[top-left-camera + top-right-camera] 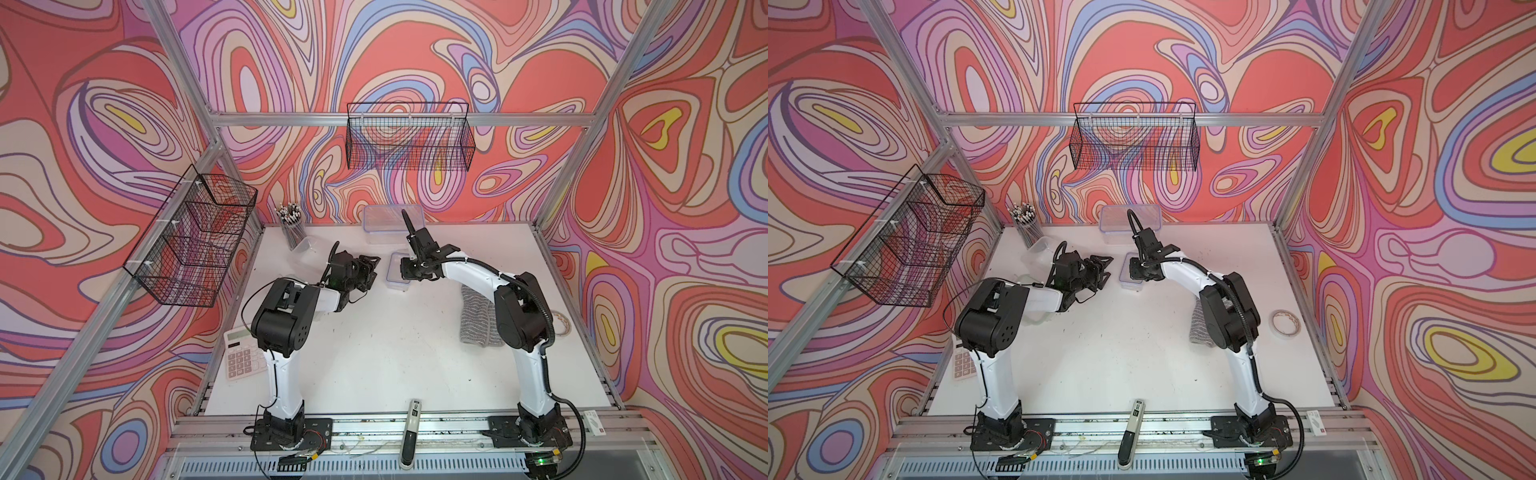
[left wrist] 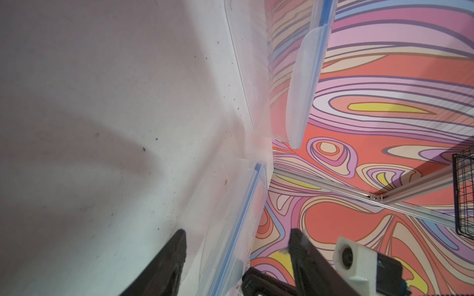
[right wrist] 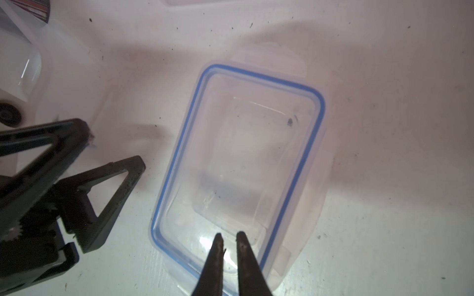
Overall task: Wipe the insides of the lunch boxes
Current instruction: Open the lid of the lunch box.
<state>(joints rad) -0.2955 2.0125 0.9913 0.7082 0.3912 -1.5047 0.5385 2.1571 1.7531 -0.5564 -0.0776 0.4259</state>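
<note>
A small lunch box (image 3: 243, 166) with a blue-rimmed clear lid on it stands mid-table, also seen in both top views (image 1: 395, 279) (image 1: 1128, 281). My right gripper (image 3: 229, 235) hangs over one end of its lid, fingers nearly together with nothing between them. My left gripper (image 3: 112, 146) is open and turned sideways beside the box, apart from it (image 1: 374, 264); the box's blue rim (image 2: 238, 217) lies in line between its fingers (image 2: 179, 243). A large lidded lunch box (image 1: 392, 220) stands at the back wall. A third clear tub (image 1: 305, 245) sits by the pen cup.
A clear pen cup (image 1: 291, 226) stands at the back left. A grey striped cloth (image 1: 476, 316) lies under my right arm, with a tape roll (image 1: 1285, 324) beyond it. A calculator (image 1: 243, 357) lies at the left edge. Wire baskets (image 1: 409, 137) hang on the walls.
</note>
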